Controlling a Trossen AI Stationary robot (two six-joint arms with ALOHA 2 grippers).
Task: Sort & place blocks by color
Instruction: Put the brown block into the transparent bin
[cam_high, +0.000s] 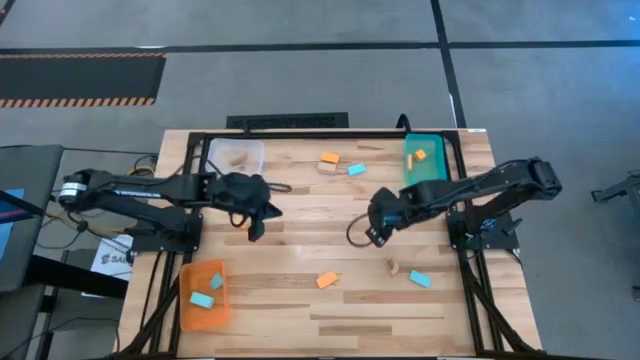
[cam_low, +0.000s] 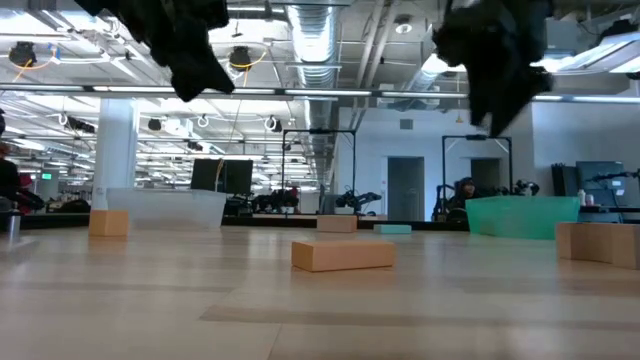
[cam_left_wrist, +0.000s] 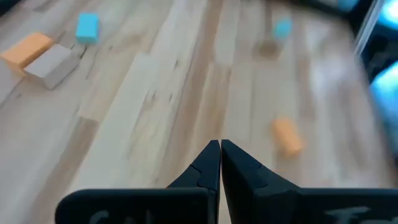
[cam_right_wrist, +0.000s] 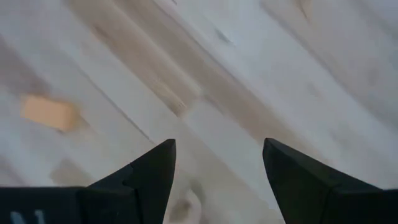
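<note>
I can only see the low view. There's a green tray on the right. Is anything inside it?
Observer: Yes, an orange block lies in that teal tray.
Operator: Are those dark grippers up top holding any blocks?
Observer: No, both are empty. The left gripper is shut on nothing and the right gripper is open, both above bare wood.
Operator: Is there a tray I can't see?
Observer: Yes, an orange tray at the table's edge on the left arm's side. It holds a light blue block and a second one.
</note>
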